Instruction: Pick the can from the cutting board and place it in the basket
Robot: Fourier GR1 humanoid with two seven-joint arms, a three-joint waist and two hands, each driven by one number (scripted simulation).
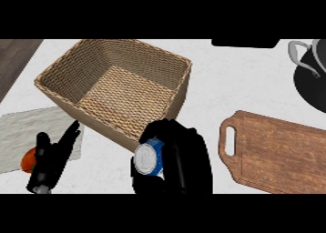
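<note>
Head view shows the right hand (pixel 185 159) near the worktop's (pixel 240 82) near edge, about midway along it, its black fingers (pixel 167 129) curled round the can (pixel 148 157). The can is blue with a pale round end that faces up and to the left. It is lifted clear of the cutting board (pixel 280 154) and sits in the hand just beside the basket's (pixel 135 61) near corner, outside its wall, between basket and board.

The woven basket stands toward the far left of the worktop, turned so one corner points at the near edge, and nothing shows inside it. The brown cutting board lies toward the near right corner, its handle slot toward the hand, with no item on the part in view.

The left hand (pixel 53 157) shows near the near left corner, its fingers (pixel 71 132) straight, spread apart and pointing toward the far edge, holding nothing. It lies over an orange thing (pixel 28 160) that it largely hides, at the edge of a white cloth (pixel 24 132) spread flat beside the basket. A black pot (pixel 320 86) with a metal handle stands at the far right edge.
</note>
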